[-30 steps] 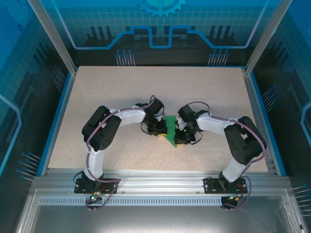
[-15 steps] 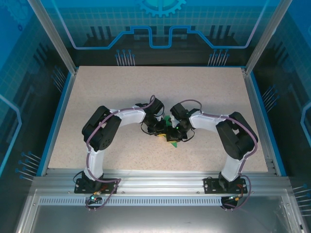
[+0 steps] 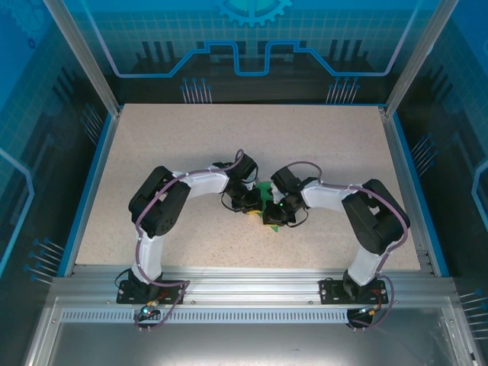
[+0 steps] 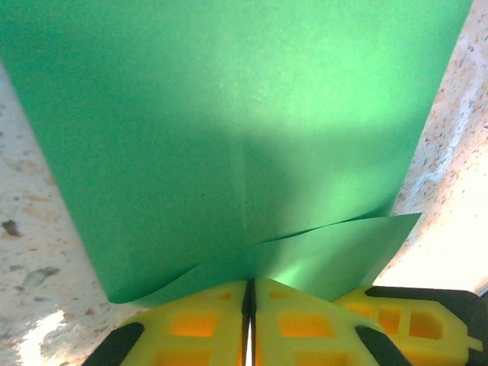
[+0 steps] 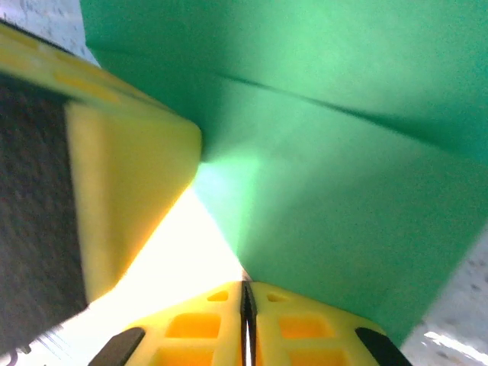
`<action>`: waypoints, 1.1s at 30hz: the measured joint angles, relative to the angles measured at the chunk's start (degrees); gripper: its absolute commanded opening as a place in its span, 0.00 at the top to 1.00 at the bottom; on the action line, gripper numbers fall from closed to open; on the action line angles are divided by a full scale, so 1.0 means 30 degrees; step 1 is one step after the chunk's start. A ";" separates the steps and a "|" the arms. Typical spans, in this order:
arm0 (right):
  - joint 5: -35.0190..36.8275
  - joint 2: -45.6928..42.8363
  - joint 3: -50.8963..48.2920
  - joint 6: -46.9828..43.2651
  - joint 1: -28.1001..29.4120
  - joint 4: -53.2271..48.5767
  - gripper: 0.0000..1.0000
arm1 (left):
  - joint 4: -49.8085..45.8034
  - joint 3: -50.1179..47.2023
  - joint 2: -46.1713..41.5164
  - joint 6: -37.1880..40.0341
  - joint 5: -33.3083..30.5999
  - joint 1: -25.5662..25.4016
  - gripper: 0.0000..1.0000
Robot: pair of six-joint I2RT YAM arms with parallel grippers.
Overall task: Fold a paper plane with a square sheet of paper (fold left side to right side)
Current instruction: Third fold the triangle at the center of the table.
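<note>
Speckled worktop lies beneath the green paper, which spreads straight ahead of the left jaws and right jaws, each pressed together on its edge.

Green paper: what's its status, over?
Left claw shut on paper. Right claw shut and pressing on it too. Paper creased, curled between them. Nothing seen in the way.

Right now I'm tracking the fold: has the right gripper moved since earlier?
Yes. The right gripper, pressing on the green paper, has shifted left, away from the table's right edge, toward the left gripper.
</note>
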 measured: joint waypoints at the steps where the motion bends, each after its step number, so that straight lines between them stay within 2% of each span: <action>1: -0.0036 -0.0321 -0.0437 0.0015 -0.0087 0.0197 0.89 | -0.0051 0.0044 0.0029 0.0000 -0.0007 0.0000 0.88; 10: -0.0488 -0.2754 -0.3614 0.0066 -0.1137 0.1610 0.88 | -0.0189 0.0211 0.0102 0.0007 0.0000 -0.0066 0.88; 18: -0.0568 -0.3818 -0.4277 -0.0546 -0.2113 0.0503 0.86 | -0.0488 0.0517 0.0102 0.0051 -0.0153 -0.0153 0.83; 23: 0.0539 -0.5646 -0.4160 -0.1923 -0.2528 -0.2171 0.67 | -0.1071 0.1494 -0.0109 0.0138 -0.0474 0.0087 0.71; 29: 0.0976 -0.6572 -0.2251 -0.3891 -0.2827 -0.2973 0.45 | -0.1348 0.1749 -0.2688 0.0007 -0.0488 0.0852 0.56; 33: 0.0772 -0.6084 -0.1428 -0.5144 -0.2849 -0.2229 0.42 | -0.0954 0.0554 -0.4976 -0.0087 -0.0532 0.1639 0.51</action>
